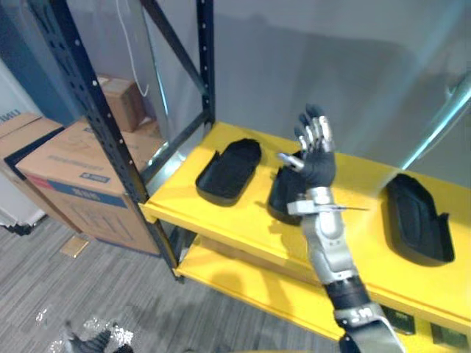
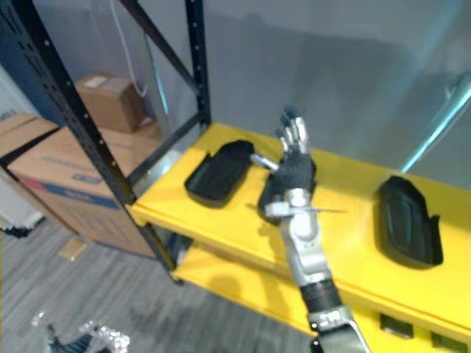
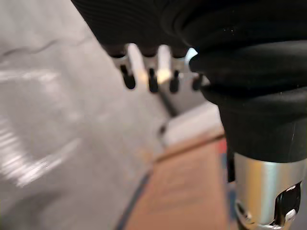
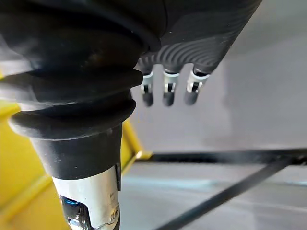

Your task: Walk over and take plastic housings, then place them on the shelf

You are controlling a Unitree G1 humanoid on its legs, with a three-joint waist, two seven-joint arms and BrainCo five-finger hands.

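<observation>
**Yellow shelf (image 1: 346,243) loaded as right hand (image 1: 316,158) hangs empty above it**

At the left of the frame, closed cardboard cartons (image 1: 70,180) stand on the grey floor (image 1: 147,294), their contents unseen. A smaller box (image 1: 121,99) sits behind them at upper left. The black rack upright (image 1: 103,125) slants across in front of the cartons. The shelf holds three pieces in a row. The left plastic housing (image 1: 229,170) lies near the shelf's left end. The middle housing (image 1: 280,197) is partly hidden behind the right hand, which is raised at frame centre with fingers straight and spread, thumb out, gripping nothing. Whether it touches the housing cannot be told. The right housing (image 1: 418,218) lies well apart at the right of the frame. A lower yellow shelf (image 1: 243,283) shows beneath. The left hand (image 3: 152,79), seen in its wrist view, has loose fingers holding nothing.
</observation>
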